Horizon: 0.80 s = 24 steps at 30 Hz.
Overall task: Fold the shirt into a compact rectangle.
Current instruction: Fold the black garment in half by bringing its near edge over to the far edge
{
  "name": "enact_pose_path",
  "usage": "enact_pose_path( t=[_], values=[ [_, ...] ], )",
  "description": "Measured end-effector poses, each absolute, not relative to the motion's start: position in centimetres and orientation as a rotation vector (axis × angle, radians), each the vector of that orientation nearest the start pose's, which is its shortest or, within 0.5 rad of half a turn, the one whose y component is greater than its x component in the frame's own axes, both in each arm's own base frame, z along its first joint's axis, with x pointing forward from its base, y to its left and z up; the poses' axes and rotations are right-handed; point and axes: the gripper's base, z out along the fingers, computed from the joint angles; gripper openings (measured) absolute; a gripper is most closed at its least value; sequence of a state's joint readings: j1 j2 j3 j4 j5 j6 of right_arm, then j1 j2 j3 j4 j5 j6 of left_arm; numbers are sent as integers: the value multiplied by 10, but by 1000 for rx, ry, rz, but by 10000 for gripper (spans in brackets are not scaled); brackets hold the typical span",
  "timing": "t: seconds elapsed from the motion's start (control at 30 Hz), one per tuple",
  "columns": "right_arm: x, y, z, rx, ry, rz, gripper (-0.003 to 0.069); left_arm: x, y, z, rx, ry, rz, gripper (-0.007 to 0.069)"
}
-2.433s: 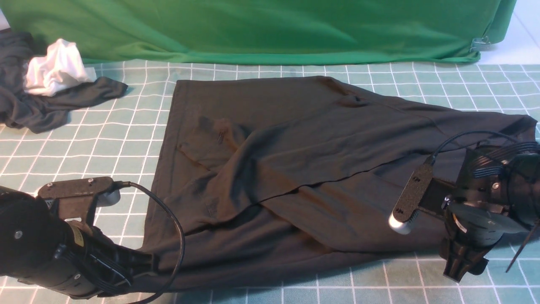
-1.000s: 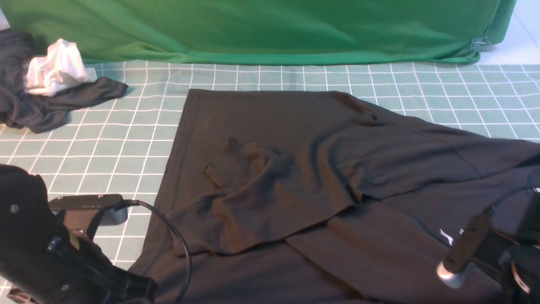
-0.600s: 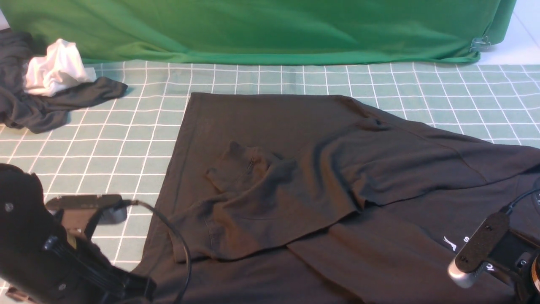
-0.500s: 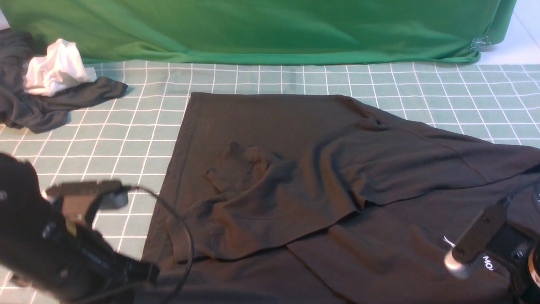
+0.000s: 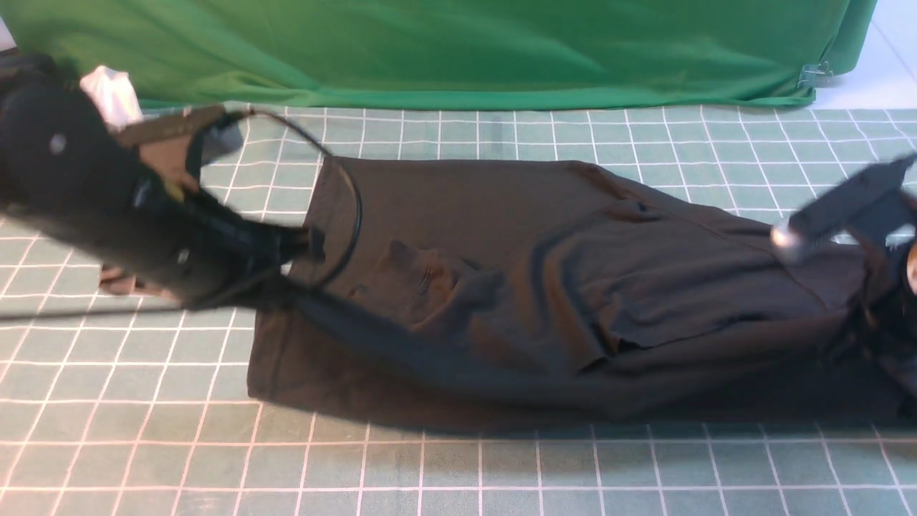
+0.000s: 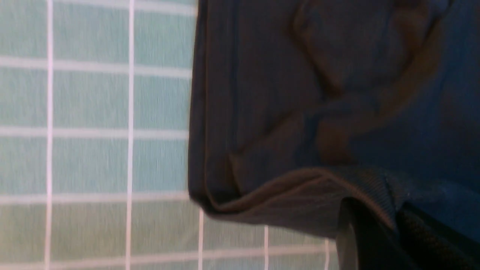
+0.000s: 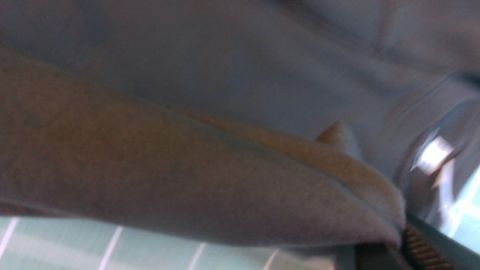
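On gridded mat (image 5: pixel 458 466), black shirt (image 5: pixel 501 215), part folded

Item: black shirt (image 5: pixel 544 287)
Location: on the green gridded mat (image 5: pixel 458 466), centre to right
Pose: near edge raised at both ends, doubled toward the far edge
Surface: wrinkled, layers overlapping

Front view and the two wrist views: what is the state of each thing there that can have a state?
Large black long-sleeved shirt, folded over on itself, creased, not yet a compact rectangle.
Left tool, shut on the shirt's edge.
Right tool, shut on the shirt's edge.
White cloth, crumpled, mostly hidden behind the left arm.
Green backdrop cloth, hanging, wrinkled.
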State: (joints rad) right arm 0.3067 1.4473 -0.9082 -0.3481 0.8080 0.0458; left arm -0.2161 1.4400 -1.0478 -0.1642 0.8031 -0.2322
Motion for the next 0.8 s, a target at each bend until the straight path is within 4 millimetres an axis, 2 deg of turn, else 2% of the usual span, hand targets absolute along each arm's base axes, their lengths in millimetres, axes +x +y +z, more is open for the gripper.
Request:
enact_pose_path(
  t=[0.03, 0.07, 0.13, 0.23, 0.27, 0.3, 0.6, 0.8],
  values=[
    [272, 57, 238, -607, 2691, -323, 41, 289, -70, 274, -160, 2687, -331, 14],
    [273, 57, 239, -604, 2688, -322, 41, 290, -70, 275, -160, 2686, -332, 14],
    [290, 54, 239, -567, 2685, -323, 41, 309, -63, 278, -204, 2648, -326, 14],
    [309, 52, 233, -543, 2700, -328, 41, 332, -51, 279, -257, 2607, -314, 14],
    [310, 52, 233, -541, 2701, -329, 41, 332, -50, 279, -260, 2605, -314, 14],
    [320, 52, 230, -533, 2700, -326, 41, 343, -47, 279, -277, 2581, -313, 14],
    [381, 66, 218, -521, 2648, -304, 41, 402, -44, 252, -335, 2506, -330, 14],
    [415, 72, 202, -512, 2648, -305, 41, 439, -32, 230, -402, 2500, -333, 14]
  ],
)
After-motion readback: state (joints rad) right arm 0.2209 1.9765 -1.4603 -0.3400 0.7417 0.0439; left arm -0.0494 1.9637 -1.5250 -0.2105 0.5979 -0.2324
